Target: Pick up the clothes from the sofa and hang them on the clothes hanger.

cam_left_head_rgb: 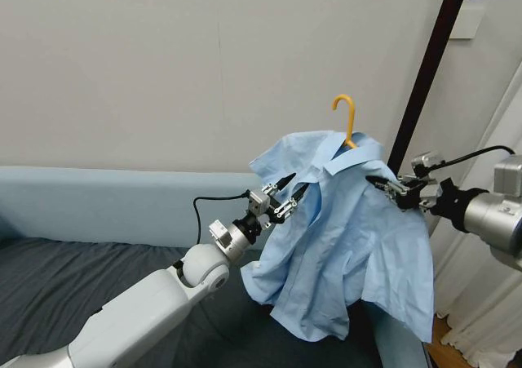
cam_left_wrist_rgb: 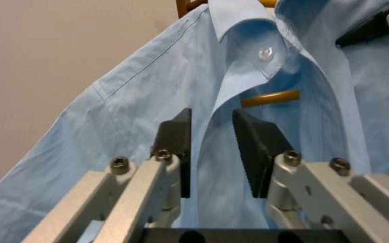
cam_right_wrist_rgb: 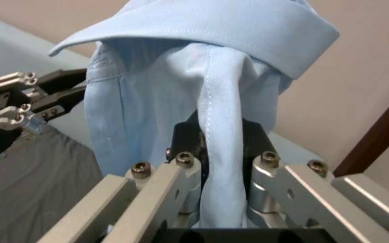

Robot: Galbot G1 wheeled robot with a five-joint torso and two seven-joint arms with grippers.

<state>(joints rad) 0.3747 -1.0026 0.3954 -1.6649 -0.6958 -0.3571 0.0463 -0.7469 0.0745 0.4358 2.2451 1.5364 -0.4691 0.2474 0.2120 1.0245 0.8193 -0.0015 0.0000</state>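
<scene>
Hanging on its yellow hanger (cam_left_head_rgb: 348,115), the blue shirt (cam_left_head_rgb: 342,246) is aloft over the sofa (cam_left_head_rgb: 98,205) between 2 grippers, hook free and pointing up. Right gripper (cam_left_head_rgb: 390,190) is clenched on a shoulder fold; left gripper (cam_left_head_rgb: 287,195) has its jaws apart astride the front placket, not pinching. Judgement: the rack pole (cam_left_head_rgb: 424,74) rises just behind the right gripper, so that arm is nearer.
</scene>
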